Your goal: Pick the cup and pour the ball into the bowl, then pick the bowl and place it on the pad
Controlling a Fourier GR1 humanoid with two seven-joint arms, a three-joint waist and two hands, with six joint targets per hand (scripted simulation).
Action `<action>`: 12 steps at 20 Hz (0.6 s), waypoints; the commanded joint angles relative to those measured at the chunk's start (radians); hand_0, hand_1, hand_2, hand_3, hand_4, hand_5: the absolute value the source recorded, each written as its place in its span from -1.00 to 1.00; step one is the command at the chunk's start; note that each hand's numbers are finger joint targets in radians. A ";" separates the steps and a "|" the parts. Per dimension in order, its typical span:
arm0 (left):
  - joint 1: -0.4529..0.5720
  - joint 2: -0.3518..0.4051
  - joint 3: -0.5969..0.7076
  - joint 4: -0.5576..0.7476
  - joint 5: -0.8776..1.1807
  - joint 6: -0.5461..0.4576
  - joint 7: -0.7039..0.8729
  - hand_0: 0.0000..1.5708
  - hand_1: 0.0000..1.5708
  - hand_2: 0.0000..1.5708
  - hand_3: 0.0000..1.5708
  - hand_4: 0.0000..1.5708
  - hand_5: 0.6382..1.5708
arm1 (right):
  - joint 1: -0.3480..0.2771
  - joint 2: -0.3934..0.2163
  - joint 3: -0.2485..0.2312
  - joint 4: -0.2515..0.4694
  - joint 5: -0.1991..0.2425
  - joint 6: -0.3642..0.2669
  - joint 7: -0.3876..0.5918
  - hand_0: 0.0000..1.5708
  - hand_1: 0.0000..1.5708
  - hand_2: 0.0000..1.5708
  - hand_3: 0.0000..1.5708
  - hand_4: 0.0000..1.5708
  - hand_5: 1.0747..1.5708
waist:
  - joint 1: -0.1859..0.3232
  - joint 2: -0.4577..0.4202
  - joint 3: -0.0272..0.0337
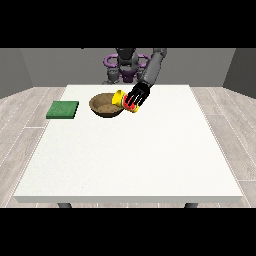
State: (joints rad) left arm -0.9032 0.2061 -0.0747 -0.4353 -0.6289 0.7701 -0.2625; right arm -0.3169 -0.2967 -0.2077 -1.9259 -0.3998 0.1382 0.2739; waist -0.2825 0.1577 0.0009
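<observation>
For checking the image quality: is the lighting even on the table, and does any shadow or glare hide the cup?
Front view: the white table is evenly lit, no glare; a faint shadow under the bowl; the cup stays visible, partly covered by the hand at the view's right.

Before me, big white table [130, 160], dark legs [64, 205] under its far edge. Floor [22, 120] around me: pale wood-look planks. Walls [45, 65] behind me plain grey. Light even.
</observation>
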 commanded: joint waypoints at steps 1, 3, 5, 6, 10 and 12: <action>-0.055 0.021 -0.086 0.070 -0.149 0.057 0.133 0.75 0.75 1.00 1.00 0.07 0.99 | -0.002 0.013 0.008 0.039 0.019 -0.012 -0.003 -1.00 -1.00 -1.00 -1.00 -0.57 0.97 | 0.013 -0.029 0.0006; -0.101 0.030 -0.147 0.102 -0.248 0.116 0.195 0.76 0.76 1.00 1.00 0.09 0.97 | -0.025 0.015 0.016 0.062 0.034 -0.009 -0.025 -1.00 -1.00 -1.00 -1.00 -0.57 0.97 | 0.009 -0.020 0.0018; -0.124 0.040 -0.204 0.161 -0.336 0.112 0.263 0.72 0.72 1.00 1.00 0.07 0.96 | -0.029 0.027 0.033 0.065 0.029 -0.027 0.014 -1.00 -1.00 -1.00 -1.00 -0.54 0.97 | -0.004 -0.056 0.0018; -0.115 -0.010 -0.239 0.186 -0.382 0.133 0.316 0.72 0.72 1.00 1.00 0.09 0.95 | -0.012 0.037 0.054 0.072 0.039 -0.010 -0.004 -1.00 -1.00 -1.00 -1.00 -0.54 0.97 | -0.004 -0.065 0.0017; -0.168 -0.121 -0.373 0.250 -0.543 0.057 0.461 0.69 0.69 0.82 0.82 0.25 0.81 | -0.020 0.039 0.028 0.180 0.067 -0.017 -0.045 -1.00 -1.00 -1.00 -1.00 -0.52 0.98 | 0.053 -0.103 0.0024; -0.157 -0.127 -0.441 0.290 -0.627 0.049 0.508 0.74 0.74 0.77 0.86 0.16 0.81 | 0.003 0.042 0.038 0.166 0.067 -0.014 -0.034 -1.00 -1.00 -1.00 -1.00 -0.51 0.98 | 0.037 -0.143 0.0021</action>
State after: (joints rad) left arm -1.0327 0.1333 -0.3979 -0.2108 -1.1058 0.8416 0.1282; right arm -0.3186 -0.2633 -0.1705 -1.8001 -0.3471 0.1283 0.2534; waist -0.2559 0.0547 0.0026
